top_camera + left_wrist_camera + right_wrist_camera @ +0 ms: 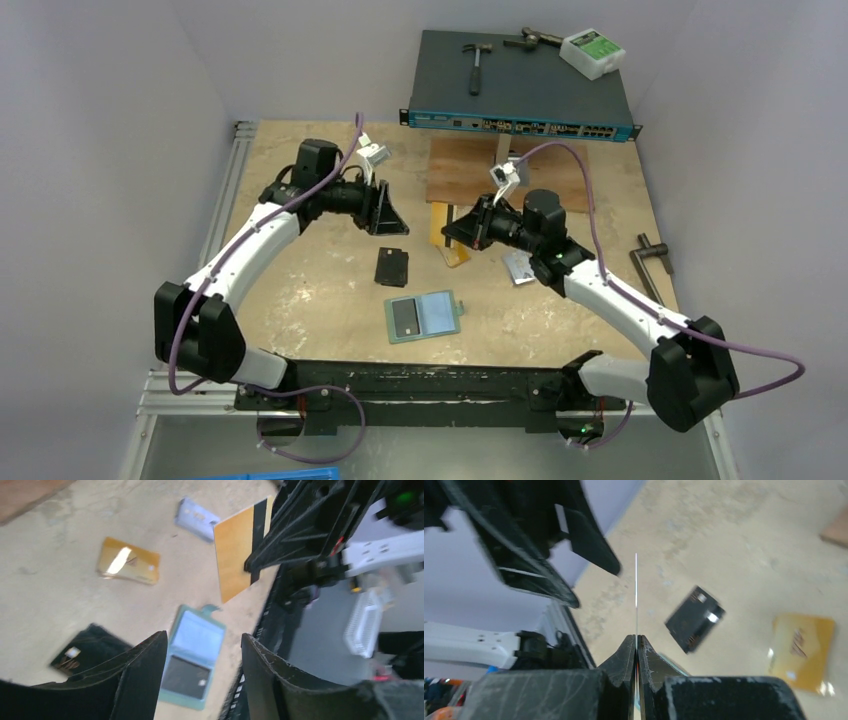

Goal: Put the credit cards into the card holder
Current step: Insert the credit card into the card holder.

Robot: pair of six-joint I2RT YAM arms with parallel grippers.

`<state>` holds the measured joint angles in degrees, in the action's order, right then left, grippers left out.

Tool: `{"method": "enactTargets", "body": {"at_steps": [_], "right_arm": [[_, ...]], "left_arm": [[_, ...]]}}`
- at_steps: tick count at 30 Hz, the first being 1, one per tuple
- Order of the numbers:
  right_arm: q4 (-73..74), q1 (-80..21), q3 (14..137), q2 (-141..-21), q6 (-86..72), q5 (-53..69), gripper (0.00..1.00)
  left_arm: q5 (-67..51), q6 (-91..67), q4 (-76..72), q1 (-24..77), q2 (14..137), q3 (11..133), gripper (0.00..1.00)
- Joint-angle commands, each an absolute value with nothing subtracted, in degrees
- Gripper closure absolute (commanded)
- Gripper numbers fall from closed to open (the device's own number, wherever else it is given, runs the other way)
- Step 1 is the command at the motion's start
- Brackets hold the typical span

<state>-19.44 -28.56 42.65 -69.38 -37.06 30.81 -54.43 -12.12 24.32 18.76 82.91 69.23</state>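
1. Clearly, the right gripper has its jaws pinched tight on the orange card, gripping the edge that carries the black stripe. The card stands on edge in the air above the table, between the 2 arms.
2. The left gripper faces it, jaws apart with nothing between them.
3. The card looks light, thin, stiff and glossy, so it would likely slip or twist. A firm pinch along 1 edge, leaving the opposite edge free to enter a pocket, seems the best hold.
4. The card holder lies open and flat near the arms' bases. It has a teal rim and pale lining, looks soft, and has a dark rectangle in its left half.
5. A gold card and a silver card lie flat on the rough tan table, right of the black cards.
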Motion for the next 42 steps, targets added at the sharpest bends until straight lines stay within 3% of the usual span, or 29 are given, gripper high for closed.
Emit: {"method": "enactTargets", "body": {"at_steps": [1, 7, 18, 31, 42], "right_arm": [[-0.12, -29.74, 40.16, -68.64, -29.23, 23.84, 1.0], [1.73, -35.06, 32.12, -68.03, -32.59, 18.97, 1.0], [1.14, -38.12, 27.16, -66.06, -36.03, 15.64, 1.0], [-2.29, -38.25, 25.96, -67.48, -37.22, 14.53, 1.0], [-5.19, -38.3, 24.32, -68.45, -38.7, 15.32, 1.0]], "left_arm": [[-41.57, 14.63, 35.67, 19.4, 78.8, 66.89, 0.43], [-27.33, 29.1, 28.59, 31.1, 71.71, 52.83, 0.41], [-11.85, 39.88, 16.56, 44.28, 77.7, 43.58, 0.42], [-6.85, 53.27, 8.38, 48.15, 78.44, 36.14, 0.43], [-2.21, 55.56, 4.38, 50.92, 78.77, 32.87, 0.44]]}}
